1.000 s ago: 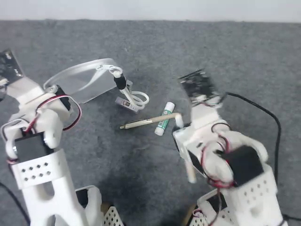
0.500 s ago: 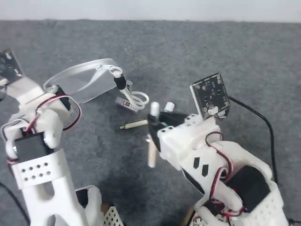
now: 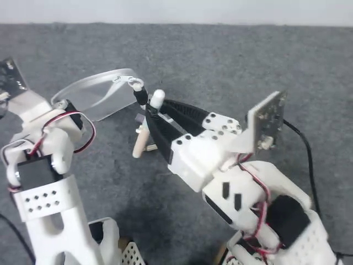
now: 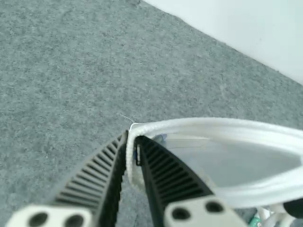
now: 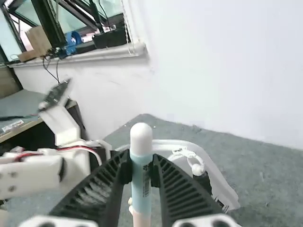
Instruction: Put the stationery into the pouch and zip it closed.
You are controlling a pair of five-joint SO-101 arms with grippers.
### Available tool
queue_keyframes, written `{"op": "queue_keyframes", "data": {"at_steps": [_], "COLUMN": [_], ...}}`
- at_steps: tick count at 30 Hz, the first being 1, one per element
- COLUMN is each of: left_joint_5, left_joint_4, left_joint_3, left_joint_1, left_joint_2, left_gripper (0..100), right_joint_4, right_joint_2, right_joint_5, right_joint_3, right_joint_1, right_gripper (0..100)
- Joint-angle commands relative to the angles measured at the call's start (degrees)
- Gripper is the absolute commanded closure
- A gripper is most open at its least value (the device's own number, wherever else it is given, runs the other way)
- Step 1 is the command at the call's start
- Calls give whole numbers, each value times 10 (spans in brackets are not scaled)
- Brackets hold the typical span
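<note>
High view | right gripper (image 3: 151,118) clenched on a white-capped stick (image 3: 158,98), lifted off the table, just beside the mouth of the clear pouch (image 3: 94,91) | left gripper (image 4: 131,138) pinches the pouch rim, mouth open | progress: early, I judge; stick not yet inside, zip not yet closed

No text, number or sign can be read. The white-capped stick (image 5: 141,163), clamped between the fingers of the right gripper (image 5: 140,165), carries a label with small dark marks on its barrel (too small to resolve into characters). In the high view this stick (image 3: 156,101) stands at about 11 o'clock from the table centre. The pouch (image 4: 227,161), pinched at its rim by the left gripper (image 4: 131,138), bears no print that can be made out.
</note>
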Motion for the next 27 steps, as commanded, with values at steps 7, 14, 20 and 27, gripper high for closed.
{"op": "queue_keyframes", "data": {"at_steps": [7, 14, 20, 27], "left_joint_5": [-4, -4, -4, -23], "left_joint_4": [-15, -15, -11, 1], "left_joint_3": [3, 0, -15, -29], "left_joint_1": [-1, 0, 43, 62], "left_joint_2": [9, 8, 8, 7], "left_gripper": [990, 990, 990, 990], "right_joint_4": [-263, -390, -408, -407], "right_joint_2": [-16, -11, -16, -12], "right_joint_5": [68, 116, 115, 114], "right_joint_3": [120, 157, 158, 158], "right_joint_1": [-5, -3, -1, 35], "right_gripper": [992, 992, 992, 992]}}
